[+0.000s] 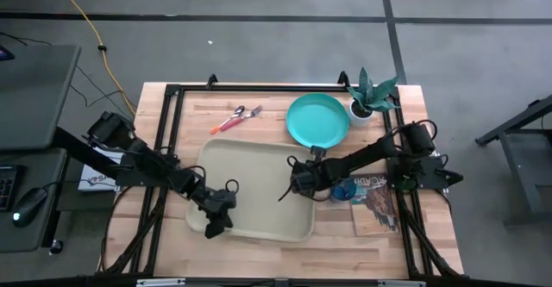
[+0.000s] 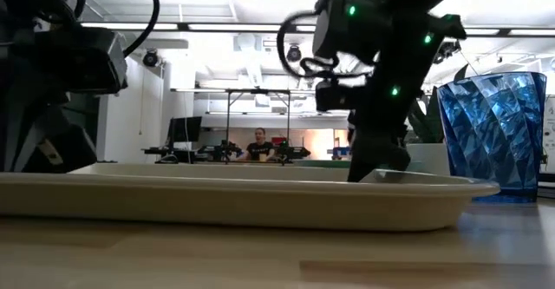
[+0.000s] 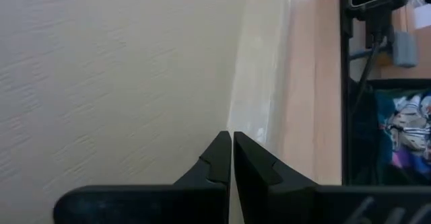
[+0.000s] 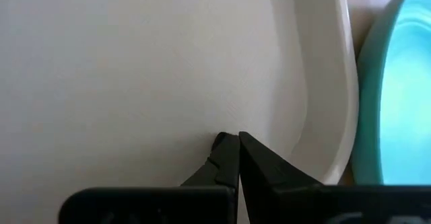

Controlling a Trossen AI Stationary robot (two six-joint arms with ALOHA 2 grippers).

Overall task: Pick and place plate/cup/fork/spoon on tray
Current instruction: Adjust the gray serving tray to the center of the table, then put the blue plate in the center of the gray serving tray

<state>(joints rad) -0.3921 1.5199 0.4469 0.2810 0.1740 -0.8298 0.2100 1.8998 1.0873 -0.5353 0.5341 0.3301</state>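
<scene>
High view: both grippers sat closed and empty over the tray [image 1: 259,162].
Left gripper [image 1: 214,222] near its front-left corner, right gripper [image 1: 286,188] near its right rim; plate [image 1: 317,120] and cup [image 1: 343,190] on the tabletop [image 1: 259,97] outside it.

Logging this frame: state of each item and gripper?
tray: empty, flat on the table
plate: on the table beyond the tray, not placed
cup: upright, beside the tray
left gripper: shut, over the tray
right gripper: shut, over the tray
</scene>
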